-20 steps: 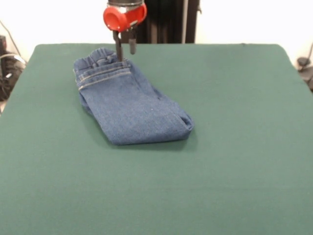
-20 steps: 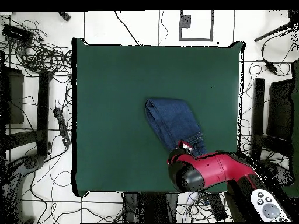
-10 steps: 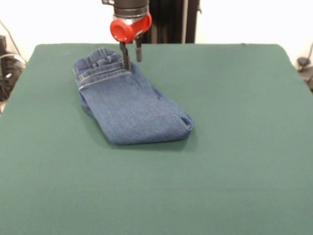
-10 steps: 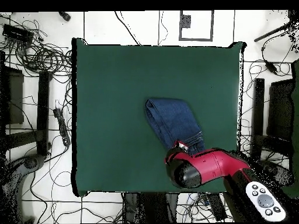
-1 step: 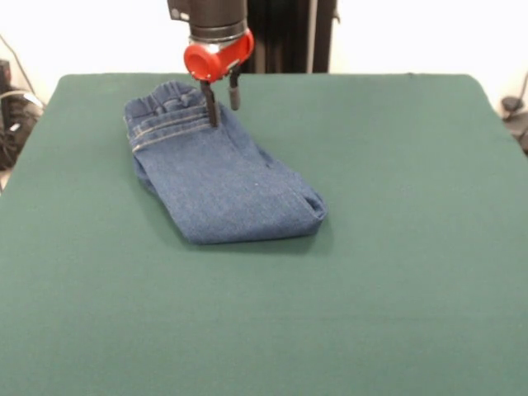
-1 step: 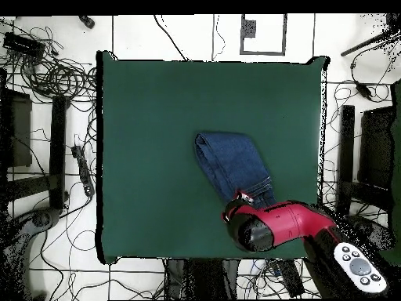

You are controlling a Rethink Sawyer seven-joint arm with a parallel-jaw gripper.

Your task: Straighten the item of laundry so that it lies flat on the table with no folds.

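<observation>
Soft, floppy denim jeans (image 5: 223,181) folded double on the green surface (image 5: 396,247), directly beneath the released claw (image 5: 223,105); best pinched at the thick gathered waistband under its tips.

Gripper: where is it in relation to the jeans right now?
In the front view the gripper hangs open at the jeans' waistband end, one finger touching the denim, toward the green table's far left.

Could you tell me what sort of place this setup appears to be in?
Probably a robotics lab: a green-topped table holds only folded jeans under the arm's open end effector, with loose cables strewn over the tiled floor around it.
</observation>
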